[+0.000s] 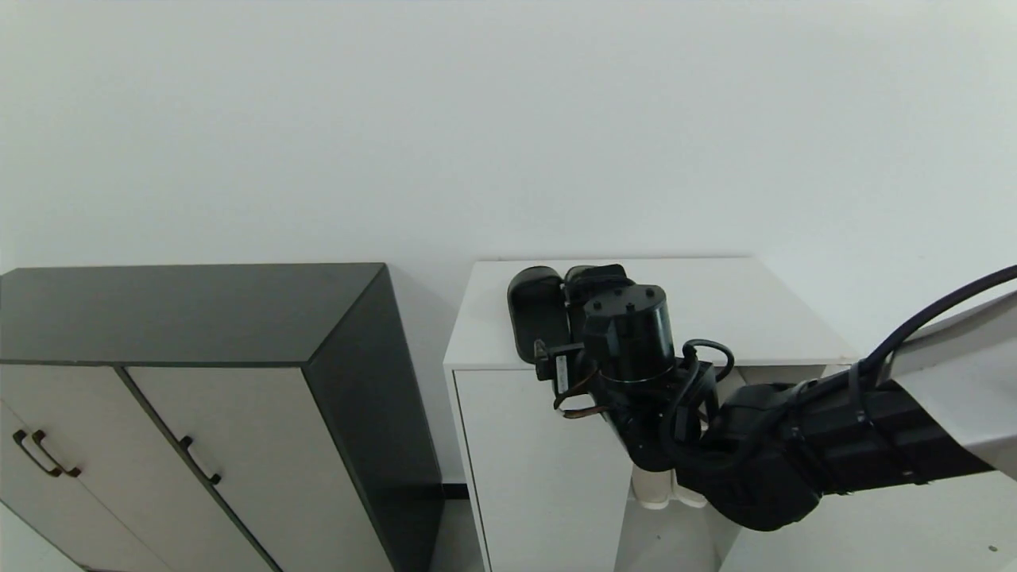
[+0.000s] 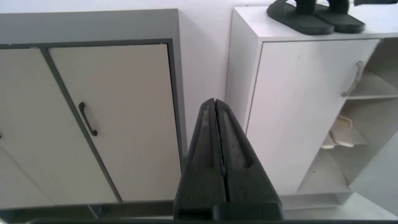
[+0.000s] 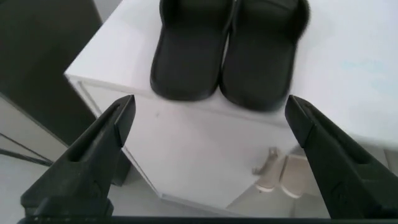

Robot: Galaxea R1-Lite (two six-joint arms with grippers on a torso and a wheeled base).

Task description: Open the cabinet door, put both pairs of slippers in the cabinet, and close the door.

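A pair of black slippers [image 1: 539, 310] [image 3: 230, 43] [image 2: 314, 15] lies side by side at the front edge of the white cabinet's top [image 1: 715, 310]. My right gripper [image 3: 208, 115] hovers open just in front of and above them, nothing between its fingers. The cabinet's left door [image 2: 305, 112] is closed; the right half stands open, showing shelves. A pale pair of slippers [image 2: 339, 132] [image 3: 280, 174] [image 1: 659, 488] rests on a shelf inside. My left gripper [image 2: 215, 102] is shut and empty, held low in front of the gap between the two cabinets.
A dark-framed cabinet [image 1: 199, 318] with pale doors and black handles [image 2: 88, 118] stands to the left of the white one, a narrow gap between them. A plain white wall is behind both.
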